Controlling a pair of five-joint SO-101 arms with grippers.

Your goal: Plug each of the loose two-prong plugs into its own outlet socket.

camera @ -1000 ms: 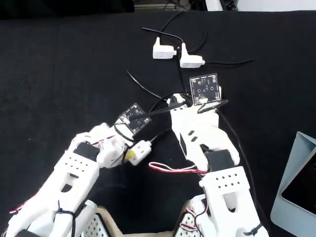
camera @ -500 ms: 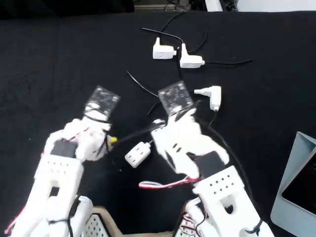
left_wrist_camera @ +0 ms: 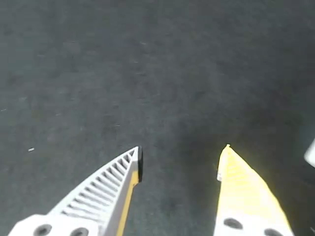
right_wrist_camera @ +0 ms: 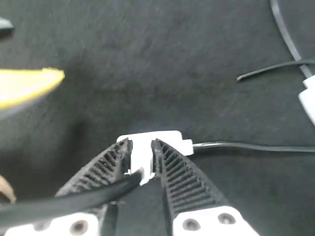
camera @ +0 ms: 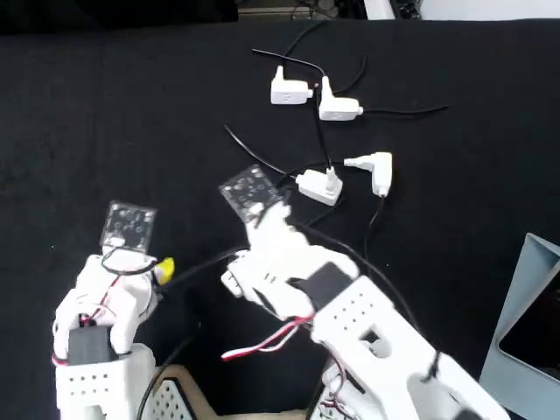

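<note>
My right gripper (right_wrist_camera: 141,145) is shut on a white plug, held above a white socket block (right_wrist_camera: 150,147) whose black cable runs off to the side. In the high view that gripper (camera: 234,280) sits low in the middle of the black cloth, its arm covering most of the block. My left gripper (left_wrist_camera: 182,155) stands open over bare cloth, and its yellow finger (camera: 164,267) lies left of the block. A white two-prong plug (camera: 319,185) and an angled white plug (camera: 372,164) lie beyond the right arm. Two more white pieces (camera: 289,88) (camera: 339,108) rest at the far side.
Thin black cables (camera: 262,157) cross the middle and far part of the cloth. A grey-blue case (camera: 525,332) stands at the right edge. The far left corner of the cloth (camera: 105,131) is bare.
The left gripper drew back to the left. The right arm swung left from the middle of the cloth and came over the block.
</note>
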